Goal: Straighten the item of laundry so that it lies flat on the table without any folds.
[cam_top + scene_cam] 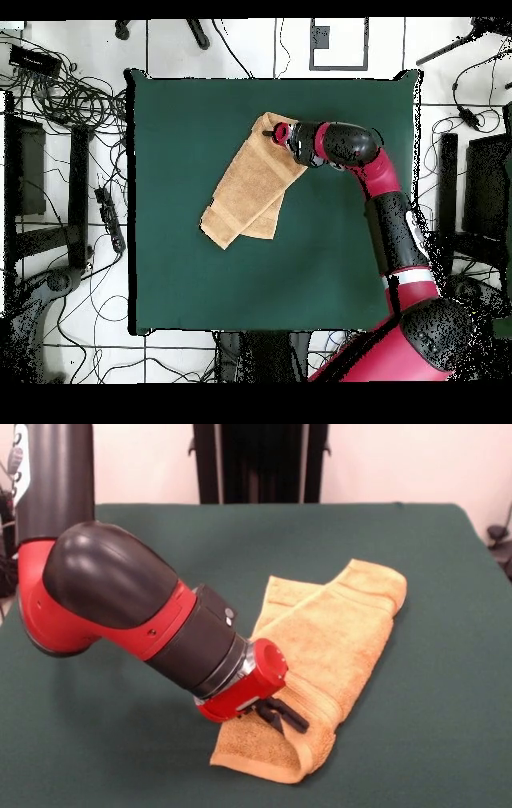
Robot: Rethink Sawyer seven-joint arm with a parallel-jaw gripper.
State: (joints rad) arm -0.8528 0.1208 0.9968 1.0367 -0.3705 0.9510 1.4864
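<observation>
On the table (448, 688) I see the soft, light towel (336, 640) folded double; my gripper (280, 716) touches its corner, grip unclear.

Even, soft indoor light falls from above. The arm (120, 612) casts only a faint shadow on the table (448, 664). A small glare spot sits on its black elbow. Focus looks fairly crisp throughout.
</observation>
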